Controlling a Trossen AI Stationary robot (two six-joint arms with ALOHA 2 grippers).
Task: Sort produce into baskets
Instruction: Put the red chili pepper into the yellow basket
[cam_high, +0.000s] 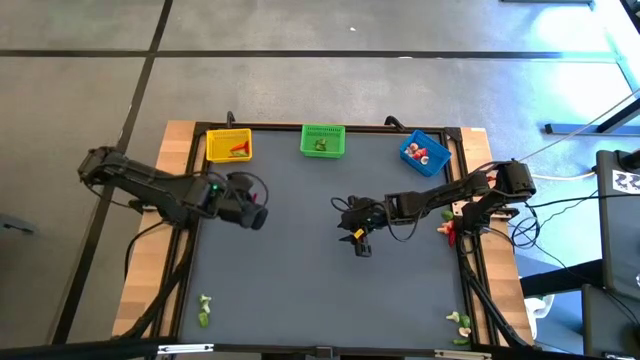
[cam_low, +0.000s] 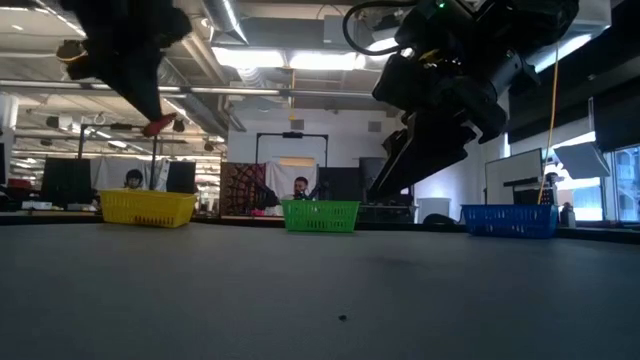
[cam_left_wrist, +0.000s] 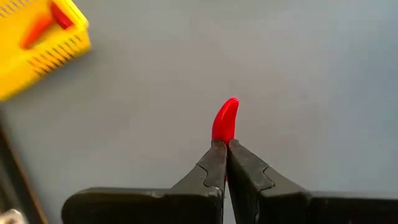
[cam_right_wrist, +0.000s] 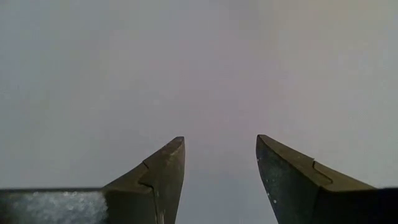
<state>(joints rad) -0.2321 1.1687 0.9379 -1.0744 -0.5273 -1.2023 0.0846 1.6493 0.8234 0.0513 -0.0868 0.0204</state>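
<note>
My left gripper (cam_high: 258, 217) is over the table's left part, shut on a small red chilli-shaped piece (cam_left_wrist: 225, 119). The piece also shows in the low view (cam_low: 158, 125), well above the table. My right gripper (cam_right_wrist: 221, 144) hangs open and empty over the table's middle (cam_high: 358, 243). At the far edge stand the yellow basket (cam_high: 228, 146) with red and orange pieces, the green basket (cam_high: 323, 141) with green pieces, and the blue basket (cam_high: 426, 152) with red and pale pieces. My left gripper pinches the red piece by its near end (cam_left_wrist: 221, 140) between its two fingertips. The rest of the piece sticks out past the fingertips. The fingers slant downward, and the piece is lifted clear of the table.
Loose green pieces (cam_high: 204, 310) lie near the table's front left corner. Pale and green pieces (cam_high: 460, 324) lie at the front right. Red and pale pieces (cam_high: 447, 226) lie at the right edge under the right arm. People (cam_low: 300, 188) sit in the room behind the baskets.
</note>
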